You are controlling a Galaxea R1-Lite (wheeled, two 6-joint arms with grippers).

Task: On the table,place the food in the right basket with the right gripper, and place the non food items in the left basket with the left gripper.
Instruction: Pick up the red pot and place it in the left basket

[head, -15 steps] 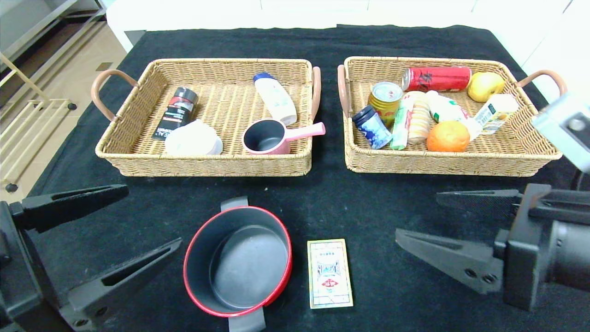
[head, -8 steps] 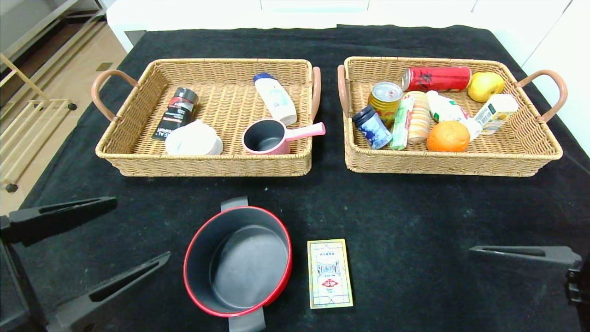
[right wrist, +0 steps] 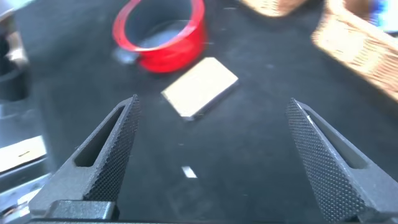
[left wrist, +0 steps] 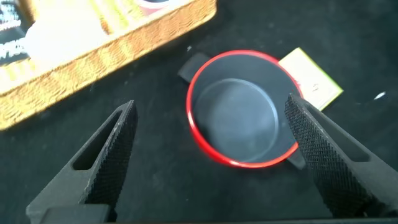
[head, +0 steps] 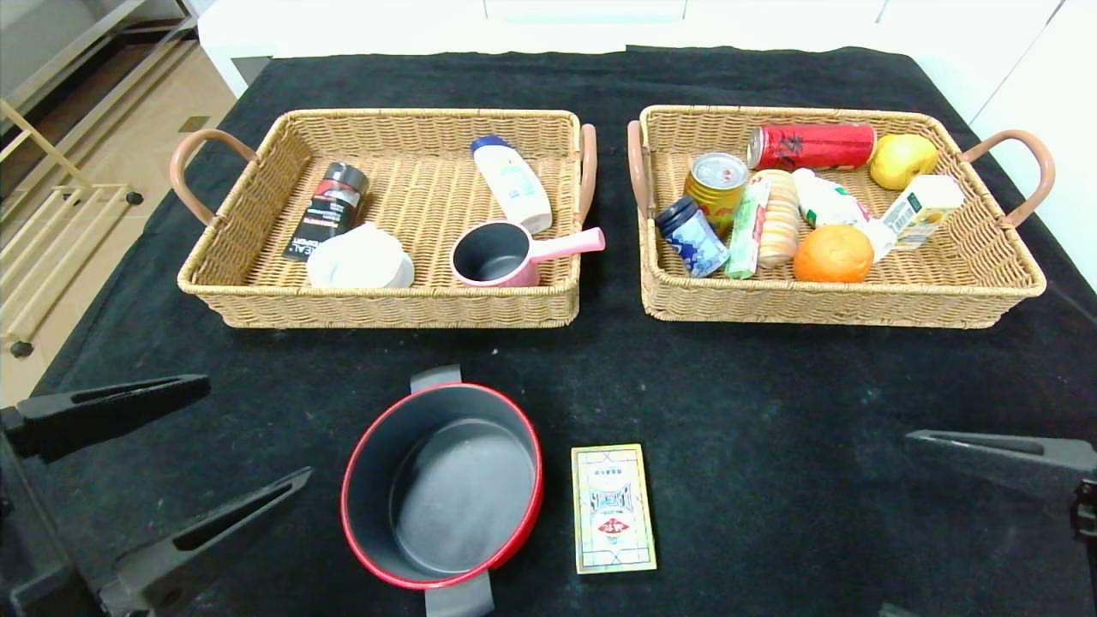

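The red pot with its dark grey inside stands on the table's near side, and the flat beige card box lies just to its right. My left gripper hangs open and empty left of the pot. My right gripper is open and empty at the near right, facing the card box. The gold can, biscuits and blue-lidded jar lie in the right basket. The left basket stands behind the pot.
In the left basket lie a pink saucepan, a white bottle, a black tube and a white bowl. Also in the right basket are a red can, an orange and a yellow fruit.
My right gripper has drawn back to the near right edge of the head view. My left gripper has slid back a little. The pot and card box have not moved.
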